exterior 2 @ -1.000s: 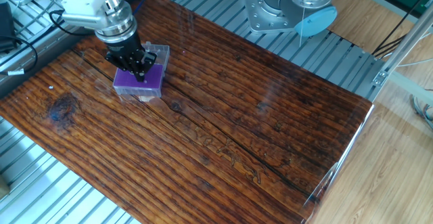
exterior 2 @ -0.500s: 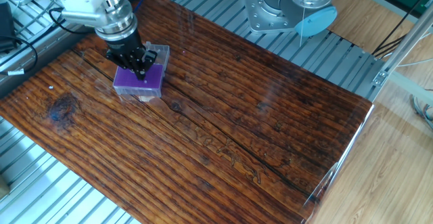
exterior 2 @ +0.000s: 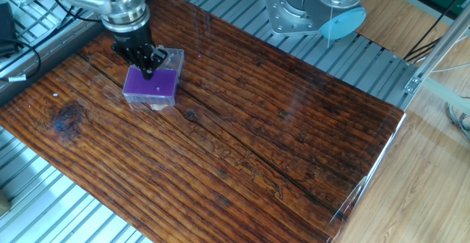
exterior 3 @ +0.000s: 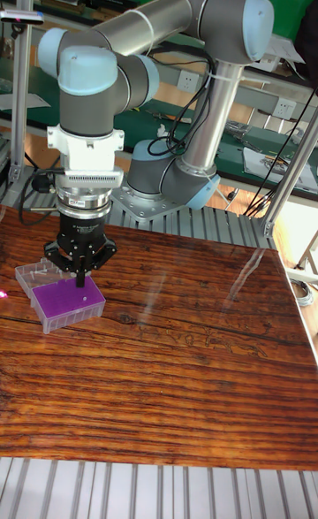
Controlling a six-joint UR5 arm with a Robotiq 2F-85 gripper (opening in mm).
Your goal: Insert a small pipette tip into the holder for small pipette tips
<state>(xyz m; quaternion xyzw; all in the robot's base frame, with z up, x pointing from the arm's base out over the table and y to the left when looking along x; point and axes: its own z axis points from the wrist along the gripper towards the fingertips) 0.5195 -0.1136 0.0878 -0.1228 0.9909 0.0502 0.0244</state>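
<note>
The black two-finger tool (exterior 2: 147, 69) hangs point-down over the back edge of the small clear plastic box with a purple grid top (exterior 2: 152, 86), its fingers drawn close together. Whether a pipette tip sits between them cannot be told; in the tall fixed view a short dark stub shows below the tool (exterior 3: 81, 282), just above the purple grid (exterior 3: 64, 293), but it is too small to name with confidence. The tool appears to be clear of the box rather than pressing on it.

The box, the holder for small pipette tips, stands near the far left corner of the dark brown striped wooden surface (exterior 2: 242, 140), its clear hinged lid lying open behind it. The grey jointed arm (exterior 3: 168, 19) reaches over from its base behind the surface.

Judging by the pose, the step in hand is the insertion itself or the moment just around it. If a tip is held, the next move calls for a straight, vertical descent lined up on one tiny hole, then a release without dragging the light box sideways.
</note>
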